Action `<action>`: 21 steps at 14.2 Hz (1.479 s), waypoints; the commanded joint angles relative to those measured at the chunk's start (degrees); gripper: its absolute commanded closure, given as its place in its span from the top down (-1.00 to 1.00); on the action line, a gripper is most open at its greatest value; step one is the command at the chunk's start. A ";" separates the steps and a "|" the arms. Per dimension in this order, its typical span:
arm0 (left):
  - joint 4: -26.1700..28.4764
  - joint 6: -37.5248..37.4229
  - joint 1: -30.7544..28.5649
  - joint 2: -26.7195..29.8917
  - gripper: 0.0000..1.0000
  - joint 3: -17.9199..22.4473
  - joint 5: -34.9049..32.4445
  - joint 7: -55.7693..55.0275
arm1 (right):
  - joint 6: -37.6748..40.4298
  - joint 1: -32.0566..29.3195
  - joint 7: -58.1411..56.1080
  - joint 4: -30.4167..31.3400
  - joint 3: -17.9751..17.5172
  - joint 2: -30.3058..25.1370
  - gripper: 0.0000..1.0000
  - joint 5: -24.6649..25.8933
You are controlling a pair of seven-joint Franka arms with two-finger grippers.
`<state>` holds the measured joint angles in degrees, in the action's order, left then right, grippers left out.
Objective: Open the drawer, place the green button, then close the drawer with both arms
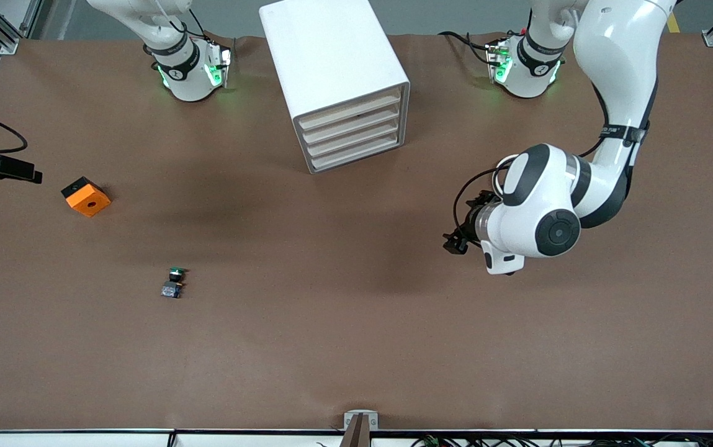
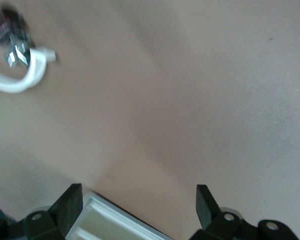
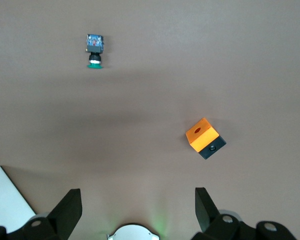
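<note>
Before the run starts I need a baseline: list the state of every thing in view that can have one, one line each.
cabinet: upright, all four drawers shut.
drawer: shut.
button: lying on its side on the table, not held.
orange block: resting on the table, hole facing up.
left gripper: open, empty, over the table at the left arm's end.
right gripper: open, empty, high over the table.

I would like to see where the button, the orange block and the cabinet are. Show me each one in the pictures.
button [image 1: 173, 282]: front view, on its black body below the green cap.
orange block [image 1: 87, 198]: front view, on its top face near the hole.
cabinet [image 1: 325, 49]: front view, on its white top panel.
</note>
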<state>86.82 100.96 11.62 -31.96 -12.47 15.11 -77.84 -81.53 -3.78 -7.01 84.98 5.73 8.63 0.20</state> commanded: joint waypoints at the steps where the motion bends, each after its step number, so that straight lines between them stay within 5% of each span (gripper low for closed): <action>1: -3.32 -1.73 0.59 -3.45 1.00 -0.36 3.95 -8.44 | -1.08 -0.62 1.80 -0.60 -0.46 -0.10 1.00 -0.38; 6: -4.91 -2.25 2.44 -8.02 1.00 -0.36 10.20 -21.02 | -8.18 2.36 14.91 4.39 -0.63 0.77 1.00 -1.17; 15: -4.65 -17.71 3.32 -15.75 1.00 -2.73 19.77 -37.27 | -39.09 5.53 20.79 24.16 -0.72 2.09 1.00 -1.35; 21: -4.56 -20.45 5.07 -20.24 1.00 -2.73 22.86 -43.36 | -50.47 9.57 27.40 25.06 -0.81 11.57 1.00 -1.26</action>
<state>83.90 82.21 16.15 -50.61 -14.89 36.93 -119.11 -130.04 4.36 18.30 110.57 4.75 18.06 -0.85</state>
